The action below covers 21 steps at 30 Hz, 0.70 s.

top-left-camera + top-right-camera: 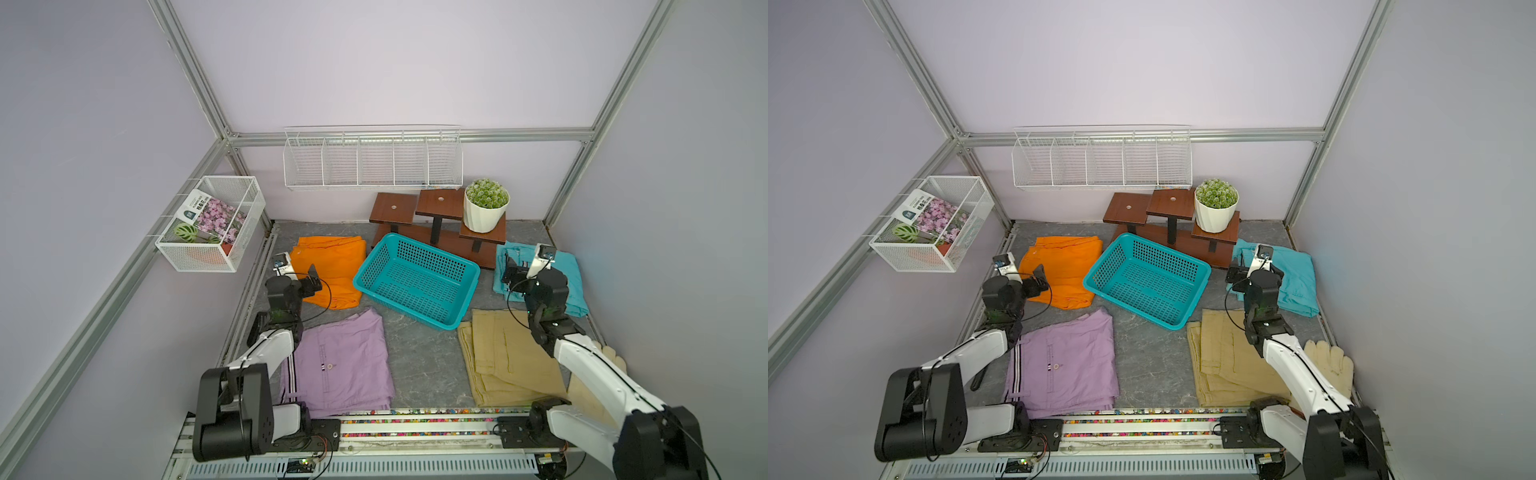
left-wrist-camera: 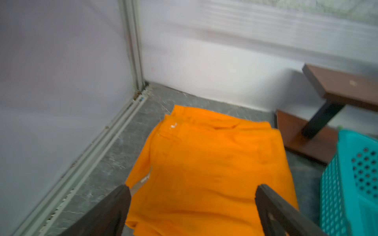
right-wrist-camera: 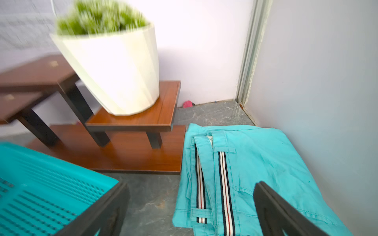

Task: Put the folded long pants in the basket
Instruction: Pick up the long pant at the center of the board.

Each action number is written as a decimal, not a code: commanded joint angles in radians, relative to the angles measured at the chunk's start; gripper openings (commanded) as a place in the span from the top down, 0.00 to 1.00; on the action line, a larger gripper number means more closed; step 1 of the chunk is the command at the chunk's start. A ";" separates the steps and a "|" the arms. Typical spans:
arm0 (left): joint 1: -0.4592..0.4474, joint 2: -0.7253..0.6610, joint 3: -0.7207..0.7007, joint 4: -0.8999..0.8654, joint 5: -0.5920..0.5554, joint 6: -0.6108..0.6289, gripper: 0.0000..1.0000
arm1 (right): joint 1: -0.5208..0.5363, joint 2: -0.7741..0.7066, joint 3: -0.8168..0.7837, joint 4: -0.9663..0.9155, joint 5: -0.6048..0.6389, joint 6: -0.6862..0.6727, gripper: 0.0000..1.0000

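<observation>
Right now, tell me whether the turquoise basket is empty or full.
Empty. The turquoise basket shows a bare perforated base in both top views; the orange pants, lilac pants, tan pants and turquoise pants lie outside it.

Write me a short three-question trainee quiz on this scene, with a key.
1. True or false: the turquoise perforated plastic basket holds folded pants.
2. Short answer: which folded pants lie under the open left tool?
3. Fill in: the open right tool hangs by the ___ folded pants with striped trim.
Key: 1 false, it is empty; 2 the orange folded cloth pants; 3 turquoise.
</observation>
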 commanded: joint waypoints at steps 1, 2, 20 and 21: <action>-0.001 -0.080 0.155 -0.413 -0.018 -0.112 0.00 | -0.007 -0.037 0.063 -0.366 0.044 0.172 0.02; -0.002 -0.099 0.217 -0.517 0.010 -0.135 0.00 | -0.028 -0.053 0.112 -0.473 0.004 0.214 0.02; -0.266 -0.823 -0.054 -0.764 0.642 -0.838 0.00 | -0.091 -0.454 0.054 -1.114 -0.266 0.618 0.02; -0.302 -0.863 -0.100 -0.702 0.642 -0.892 0.00 | -0.100 -0.418 0.049 -1.125 -0.273 0.620 0.02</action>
